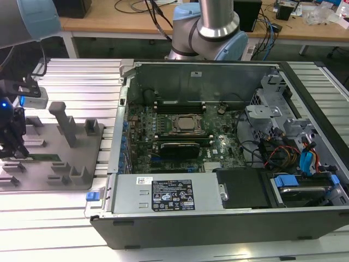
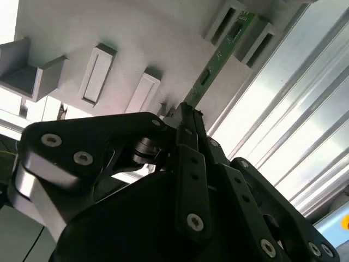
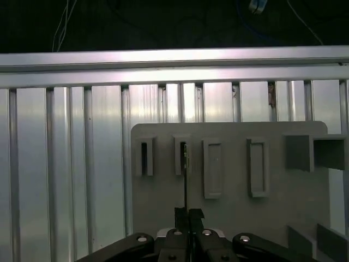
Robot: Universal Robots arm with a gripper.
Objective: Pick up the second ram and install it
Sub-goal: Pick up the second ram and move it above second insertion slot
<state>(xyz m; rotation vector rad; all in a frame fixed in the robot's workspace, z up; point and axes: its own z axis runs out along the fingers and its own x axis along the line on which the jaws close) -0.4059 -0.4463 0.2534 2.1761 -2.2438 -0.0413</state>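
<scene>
Memory stick: a thin green board [image 2: 218,52], held on edge above the grey holder plate. In the first wrist view I see it edge-on as a dark, narrow line [image 3: 185,180]. In the exterior view it is a low greenish strip [image 1: 46,158] at the exterior view's far left.

Far end of the stick: it hangs free above a slotted grey block [image 3: 181,155], with a second slotted block [image 3: 144,157] just beside it.

My gripper: black, with its fingers pressed together on the near end of the memory stick, pinching it [image 2: 184,117]. The fingertips meet around the stick's edge [image 3: 188,214]. In the exterior view my gripper hangs low over the plate [image 1: 20,154].

Holder plate: flat and grey [image 1: 76,183], carrying several raised blocks and one tall post [image 1: 66,125].

Table: ribbed aluminium rails [image 1: 82,76] under the plate.

Computer case: open, lying flat at the exterior view's right of the plate [image 1: 218,218], well apart from the stick.

Inside the case: a green board [image 1: 218,144] with a square processor socket [image 1: 184,124] near its middle, and coloured cables [image 1: 294,155] toward the exterior view's right.
</scene>
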